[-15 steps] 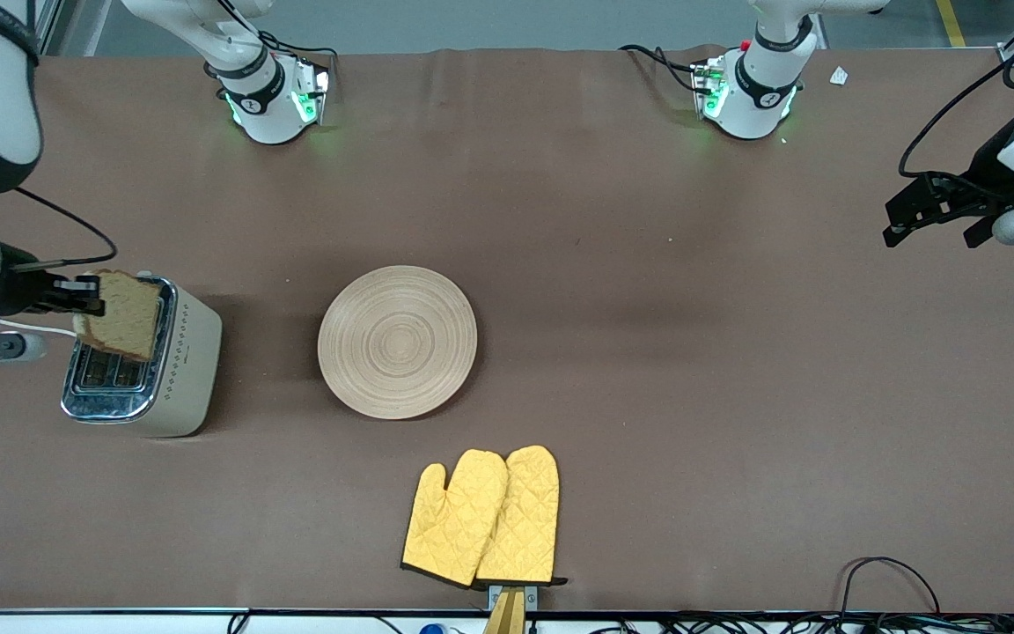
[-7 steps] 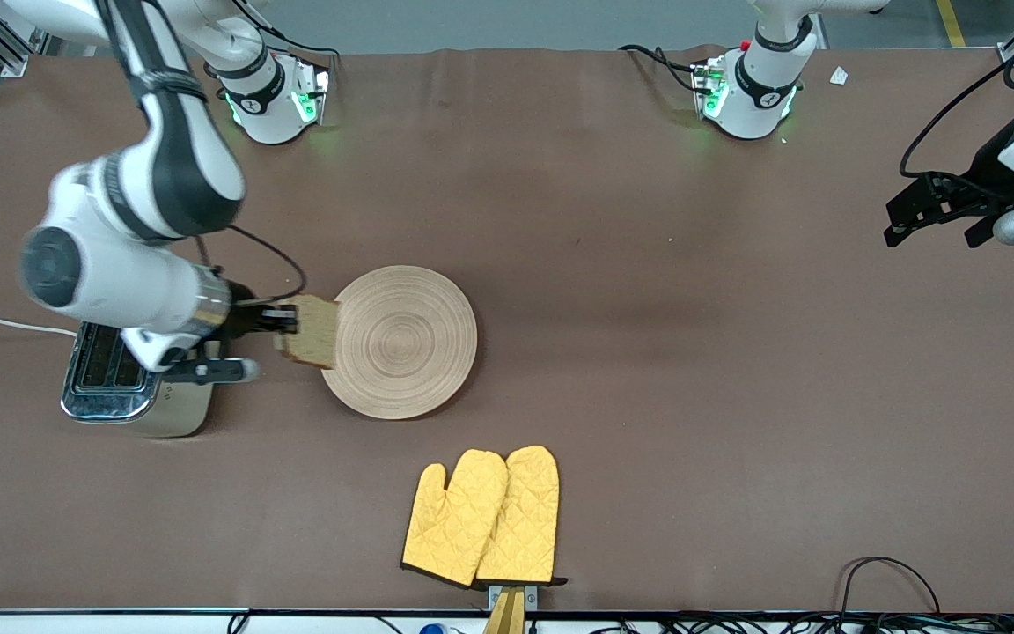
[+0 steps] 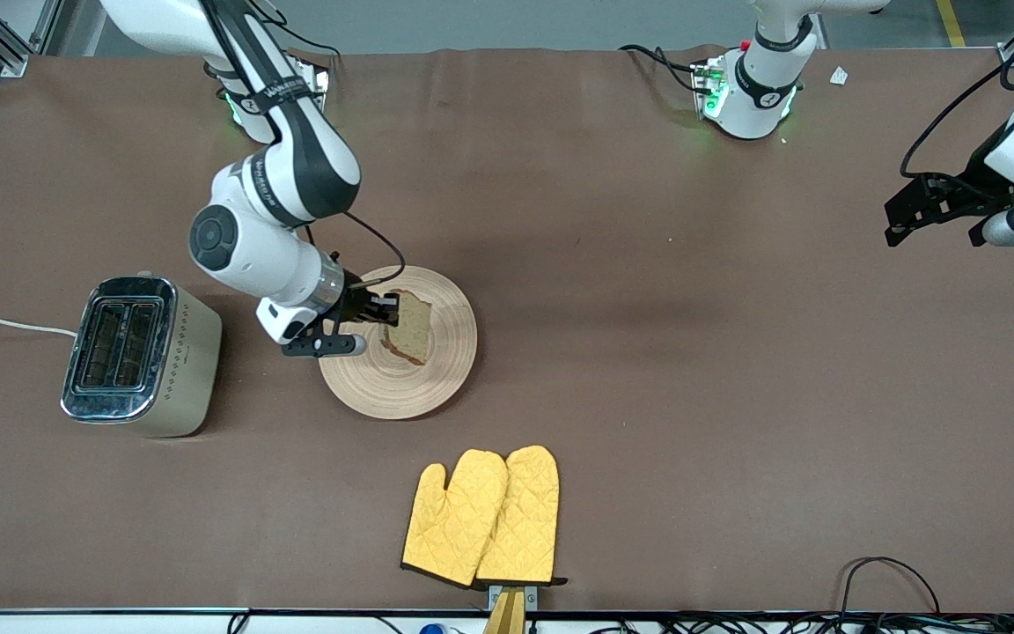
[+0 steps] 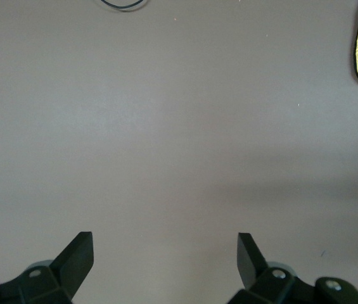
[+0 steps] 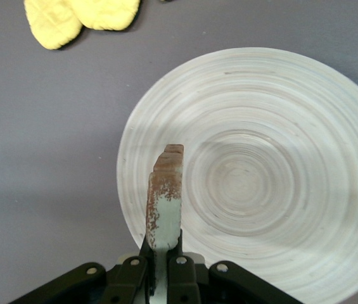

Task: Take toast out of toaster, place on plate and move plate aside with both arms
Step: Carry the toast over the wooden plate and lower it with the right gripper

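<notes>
Lowest in the front view, near the middle of the bottom edge, I see a pair of yellow oven mitts [image 3: 482,517] lying flat on the worktop [image 3: 692,396]. They are not part of my job.

Above them, a little left of the centre, is the plate [image 3: 445,370]. My right pincer [image 3: 384,309] hangs over it, clamped on the toast [image 3: 410,327]. In the right wrist view the slice [image 5: 165,201] stands on its edge between the closed fingers, above the plate's rim area [image 5: 293,95]. I cannot tell if the toast touches the wood.

At the left of the frame the toaster [image 3: 142,357] stands alone, its slots dark.

At the right edge, higher in the frame, the left pincer [image 3: 938,211] waits over bare worktop with its fingers [image 4: 77,256] wide apart.

I judge that I am in the placing step. Next I should lower and tip the slice flat, release it, then bring both arms to the plate.
</notes>
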Controlling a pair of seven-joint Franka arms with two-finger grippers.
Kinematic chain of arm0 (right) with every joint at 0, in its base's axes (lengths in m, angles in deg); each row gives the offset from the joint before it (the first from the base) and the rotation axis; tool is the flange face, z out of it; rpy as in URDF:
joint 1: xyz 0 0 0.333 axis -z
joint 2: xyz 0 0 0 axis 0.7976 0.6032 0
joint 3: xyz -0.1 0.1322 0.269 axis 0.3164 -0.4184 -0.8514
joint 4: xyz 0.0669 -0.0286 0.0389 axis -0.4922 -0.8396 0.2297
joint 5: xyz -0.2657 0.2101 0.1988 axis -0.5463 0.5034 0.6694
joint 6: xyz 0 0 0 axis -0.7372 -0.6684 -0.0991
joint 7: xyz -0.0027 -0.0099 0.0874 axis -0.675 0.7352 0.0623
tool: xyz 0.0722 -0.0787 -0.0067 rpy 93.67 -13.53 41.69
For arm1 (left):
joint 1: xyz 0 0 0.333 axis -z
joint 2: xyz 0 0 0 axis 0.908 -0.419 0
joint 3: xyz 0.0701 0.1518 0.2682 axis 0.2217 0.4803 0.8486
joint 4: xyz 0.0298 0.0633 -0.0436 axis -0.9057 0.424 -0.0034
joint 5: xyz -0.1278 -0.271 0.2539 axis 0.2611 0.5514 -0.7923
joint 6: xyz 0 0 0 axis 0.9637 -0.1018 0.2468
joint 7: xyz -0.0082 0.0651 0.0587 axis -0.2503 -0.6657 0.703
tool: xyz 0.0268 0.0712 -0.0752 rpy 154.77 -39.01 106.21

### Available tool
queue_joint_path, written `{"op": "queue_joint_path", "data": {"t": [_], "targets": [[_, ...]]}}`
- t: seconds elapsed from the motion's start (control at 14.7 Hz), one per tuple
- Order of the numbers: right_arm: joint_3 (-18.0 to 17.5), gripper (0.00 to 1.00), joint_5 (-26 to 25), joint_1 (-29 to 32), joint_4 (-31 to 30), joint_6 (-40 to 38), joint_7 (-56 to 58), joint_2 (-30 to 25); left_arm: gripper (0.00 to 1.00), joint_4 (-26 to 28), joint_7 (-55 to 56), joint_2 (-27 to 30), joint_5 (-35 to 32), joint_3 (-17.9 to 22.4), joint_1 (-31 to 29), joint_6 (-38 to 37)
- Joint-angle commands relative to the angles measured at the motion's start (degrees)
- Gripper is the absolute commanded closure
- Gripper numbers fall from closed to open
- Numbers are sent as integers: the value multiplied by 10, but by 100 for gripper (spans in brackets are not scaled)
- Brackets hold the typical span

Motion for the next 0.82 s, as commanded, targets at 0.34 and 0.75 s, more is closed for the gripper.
{"op": "queue_joint_path", "data": {"t": [0.34,0.75], "targets": [[7,100,16,-4,-90,111,22,-10,0,-11,-6,-10,-10,-4,2,-14],[10,81,16,45,-125,110,122,-20,0,-11,43,-48,52,-32,18,-8]]}}
